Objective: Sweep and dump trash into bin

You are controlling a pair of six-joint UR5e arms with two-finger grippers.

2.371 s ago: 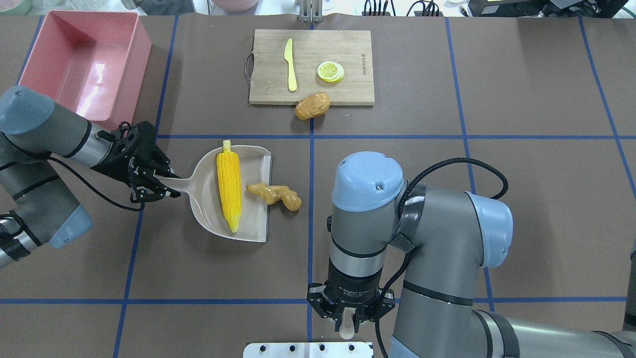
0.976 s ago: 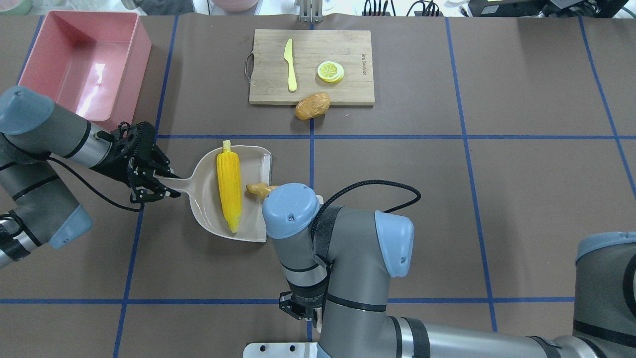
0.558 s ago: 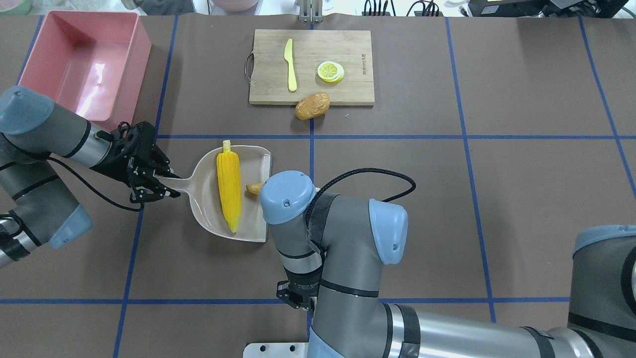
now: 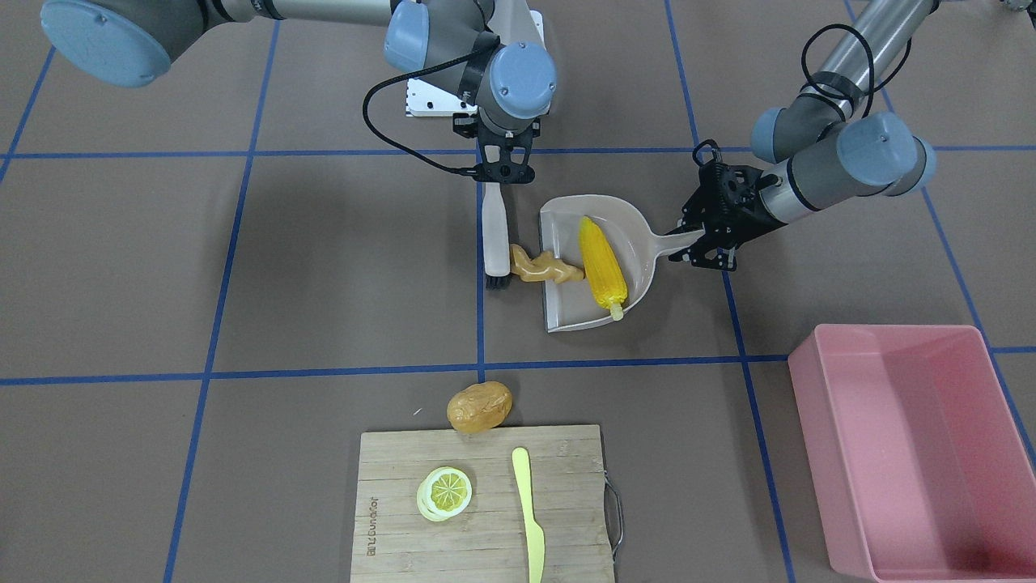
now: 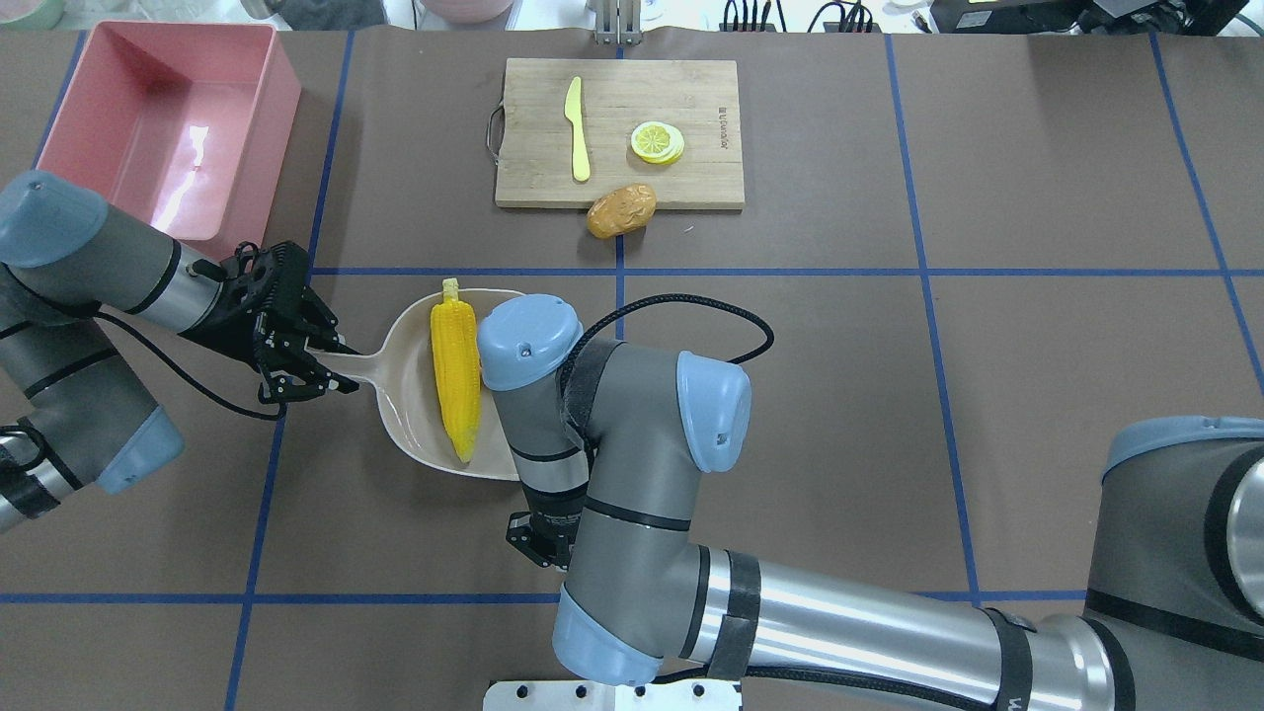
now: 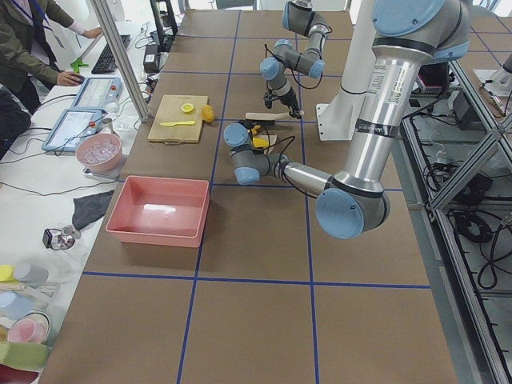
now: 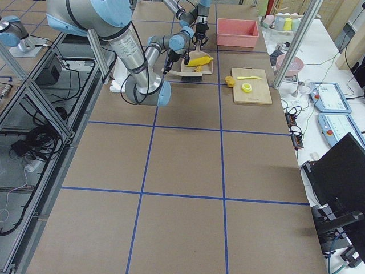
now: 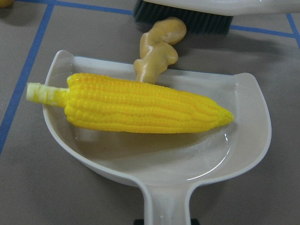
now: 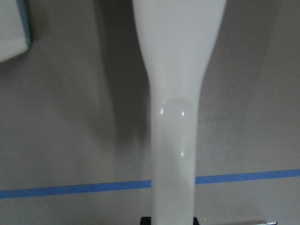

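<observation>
Brush [image 4: 492,231] has shoved ginger [image 4: 544,267] farther onto dustpan [image 4: 562,309] lip.
Right gripper [image 4: 503,176] pinches brush; left gripper [image 4: 693,245] pinches dustpan handle.

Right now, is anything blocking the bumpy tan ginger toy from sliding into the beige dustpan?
Nothing blocks the open lip: the knobby tan-orange ginger root already has one end over the edge of the beige plastic dustpan. Deeper in, the yellow toy corn cob lies across the pan, right against the ginger's tip.

yellow corn [image 4: 602,259], tan ginger [image 4: 546,268], pink bin [image 4: 914,441].
</observation>
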